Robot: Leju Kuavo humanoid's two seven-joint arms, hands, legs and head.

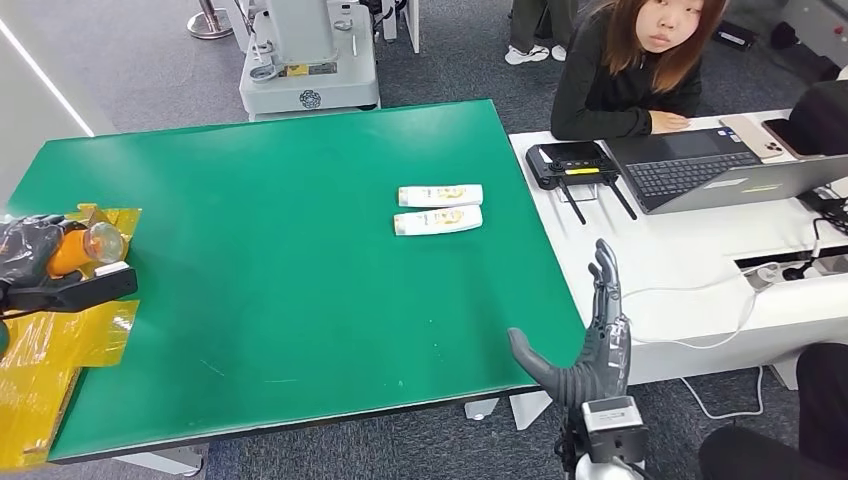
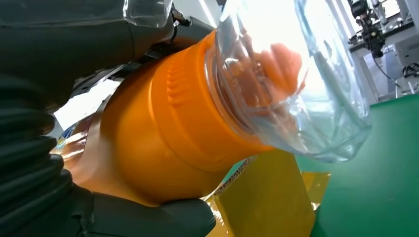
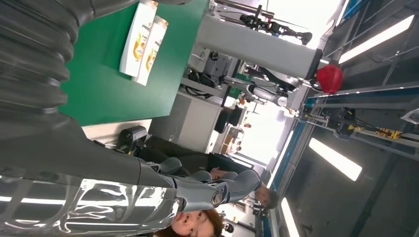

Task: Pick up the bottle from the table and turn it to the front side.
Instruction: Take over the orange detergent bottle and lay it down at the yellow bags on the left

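Left hand (image 1: 28,252) grips orange bottle (image 1: 78,248), long axis level, clear cap pointing away from the palm. Right hand (image 1: 590,345) empty, fingers together, thumb well apart.

Two tubes (image 1: 438,208) side by side on the right part of the table (image 1: 280,300)

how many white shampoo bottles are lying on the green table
2. One white shampoo bottle lies on its side near the right edge of the green table; the second shampoo bottle lies just beside it, on the robot's side, parallel. The orange bottle in the left hand isn't counted.
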